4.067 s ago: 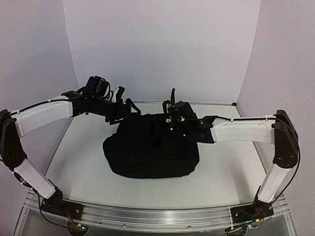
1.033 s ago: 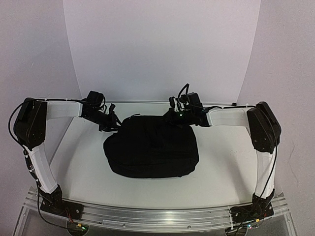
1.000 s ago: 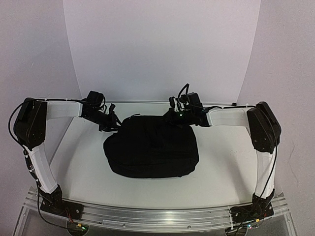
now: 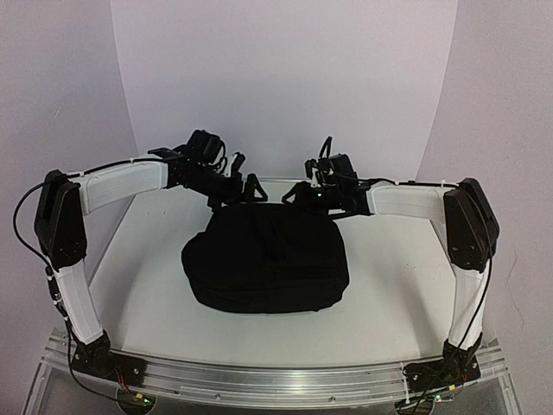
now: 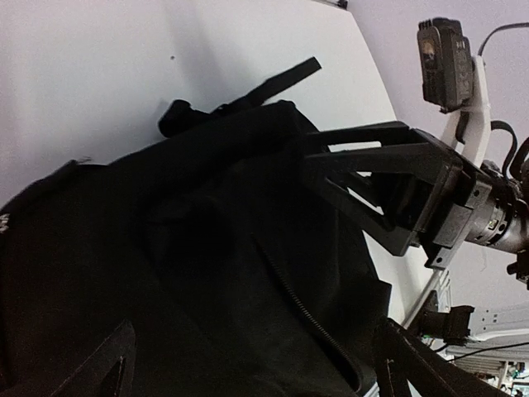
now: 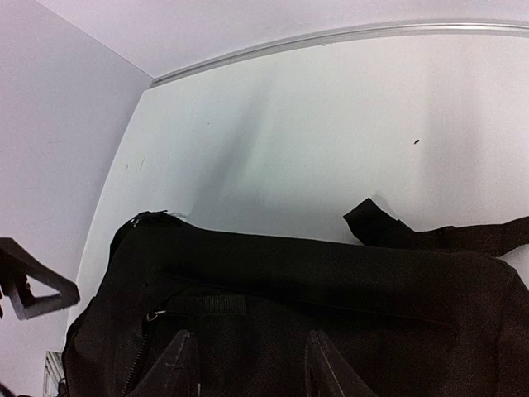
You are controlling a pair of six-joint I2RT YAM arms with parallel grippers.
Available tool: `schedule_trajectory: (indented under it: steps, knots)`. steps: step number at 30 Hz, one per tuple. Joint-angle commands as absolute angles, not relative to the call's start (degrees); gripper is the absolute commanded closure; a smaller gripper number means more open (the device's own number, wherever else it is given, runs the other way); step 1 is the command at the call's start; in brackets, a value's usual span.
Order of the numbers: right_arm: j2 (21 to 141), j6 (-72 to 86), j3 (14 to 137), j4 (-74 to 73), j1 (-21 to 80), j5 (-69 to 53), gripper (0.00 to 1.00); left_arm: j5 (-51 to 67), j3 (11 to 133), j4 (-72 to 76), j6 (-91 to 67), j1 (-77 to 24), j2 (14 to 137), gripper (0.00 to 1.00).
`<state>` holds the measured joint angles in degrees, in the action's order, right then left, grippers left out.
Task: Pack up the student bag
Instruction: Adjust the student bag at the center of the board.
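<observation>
The student bag (image 4: 266,259), a big black fabric backpack, lies flat in the middle of the white table (image 4: 147,259). Both grippers hover just over its far edge. My left gripper (image 4: 248,188) is wide open above the bag's back left; in the left wrist view its gripper (image 5: 256,372) frames the bag (image 5: 165,265) and a zipper line (image 5: 306,306). My right gripper (image 4: 302,195) is at the back right; in the right wrist view its gripper (image 6: 248,364) stands open over the bag's top panel (image 6: 331,289), holding nothing.
A black strap end (image 6: 388,227) lies on the table behind the bag, also showing as a strap (image 5: 273,83) in the left wrist view. The right gripper (image 5: 372,190) hangs close beside my left one. White walls (image 4: 285,86) enclose the table's back and sides.
Both grippers have opened and let go of the bag's far edge. The left gripper has risen and swung right along that edge; the right one has barely shifted.
</observation>
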<state>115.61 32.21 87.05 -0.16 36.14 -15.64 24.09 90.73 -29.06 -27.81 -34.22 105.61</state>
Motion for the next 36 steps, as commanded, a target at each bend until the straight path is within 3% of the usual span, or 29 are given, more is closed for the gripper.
schedule_trajectory:
  steps: [1,8,20,27,30,36]
  knots:
    - [114.17,30.45,86.59,0.0,35.97,-13.18,0.57,26.81,94.73,-28.85,-30.75,-35.33,109.03,0.0]
    - [112.99,29.71,85.58,0.0,35.97,-13.46,0.55,24.81,97.77,-33.75,-29.82,-36.63,114.23,0.04]
    - [117.24,28.73,90.14,0.0,35.98,-20.89,0.54,27.4,89.78,-27.46,-28.91,-36.65,113.94,0.73]
    - [122.11,29.26,92.9,0.0,36.0,-23.84,0.53,28.23,83.16,-20.35,-29.18,-36.65,111.7,0.94]
    - [123.7,29.66,93.34,0.0,35.95,-24.36,0.53,27.76,81.13,-18.28,-29.18,-36.69,110.52,0.99]
    - [126.08,30.14,94.09,0.0,35.96,-25.45,0.53,27.93,79.51,-17.39,-29.41,-36.65,110.09,1.0]
